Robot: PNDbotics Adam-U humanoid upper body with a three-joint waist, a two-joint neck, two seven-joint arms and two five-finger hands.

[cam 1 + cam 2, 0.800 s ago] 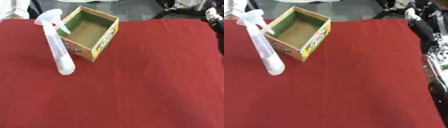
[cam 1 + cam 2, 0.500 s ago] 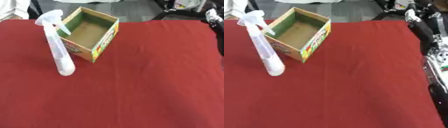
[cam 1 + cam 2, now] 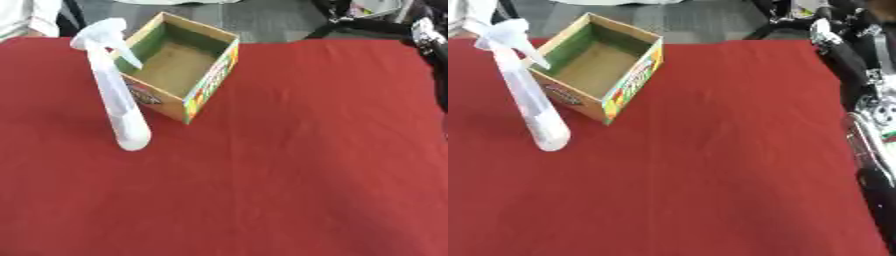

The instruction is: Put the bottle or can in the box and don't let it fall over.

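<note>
Bottle: a white spray bottle [image 3: 118, 102] stands on the table just beside the box's left wall, outside it; its base is toward the viewer and its trigger head [image 3: 103, 36] is at the far end, level with the box's rim. It looks upright, seen from above; whether it touches the box cannot be told.
Box: an open cardboard box [image 3: 179, 65] at the far left of the table, turned so that one corner faces the viewer; its top flaps are missing or folded away and the opening faces up.
Box contents: nothing lies inside; the bare brown floor [image 3: 175, 67] and a green inner wall [image 3: 192, 40] show.
Box outside: the right outer wall [image 3: 633, 82] carries green, yellow and red print; the left outer wall shows a dark label behind the bottle.
Table: covered with a red cloth [image 3: 289, 165] that fills most of both views; the near and right parts carry no objects.
Right arm: black and silver parts [image 3: 868, 115] run down the right edge of the right eye view, off the cloth and well apart from the box.
Right hand: it cannot be made out among those parts, so whether its fingers are spread or curled cannot be told.
Left hand: shows in neither view.
</note>
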